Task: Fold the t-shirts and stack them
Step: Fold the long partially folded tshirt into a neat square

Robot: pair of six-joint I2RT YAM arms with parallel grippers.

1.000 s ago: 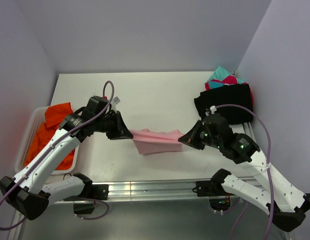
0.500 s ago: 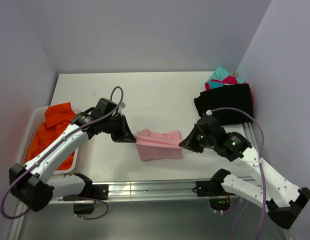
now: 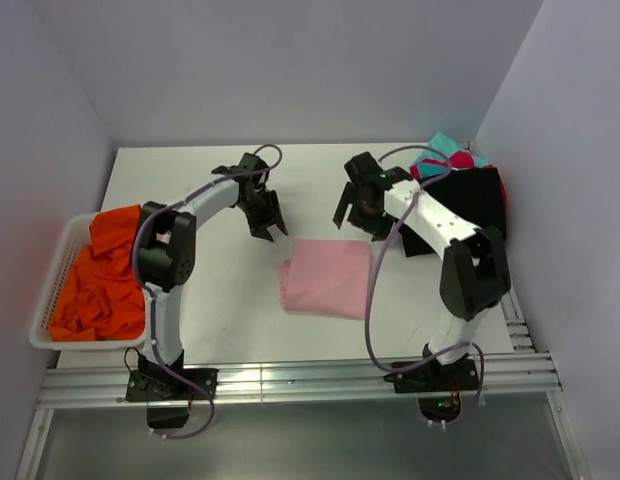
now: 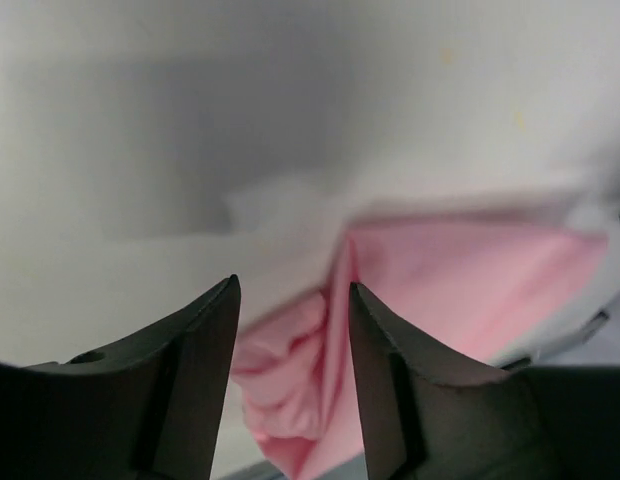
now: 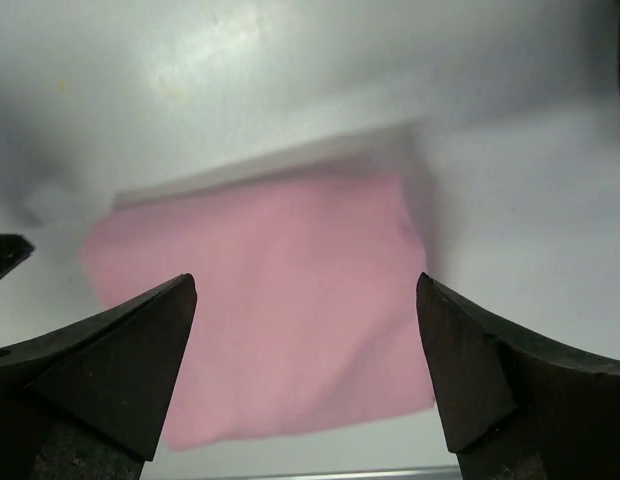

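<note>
The light pink t-shirt [image 3: 325, 278] lies flat mid-table, folded into a neat-ish rectangle (its 9 o'clock edge looks a bit bunched and wrinkly). The left gripper [image 3: 262, 215] hovers at its 11 o'clock, jaws apart, holding nothing. The right gripper [image 3: 358, 205] is at 1 o'clock, spread wide, also empty. A black t-shirt [image 3: 480, 195] sits at 2 o'clock, and an orange t-shirt [image 3: 100, 285] is in the white basket [image 3: 50, 295] at 9.

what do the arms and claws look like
The left arm and right arm have white link shells with black joints and a thin purple cable looping alongside. The left claw and right claw are black, each with two wedge-shaped fingers tapering to blunt tips.
</note>
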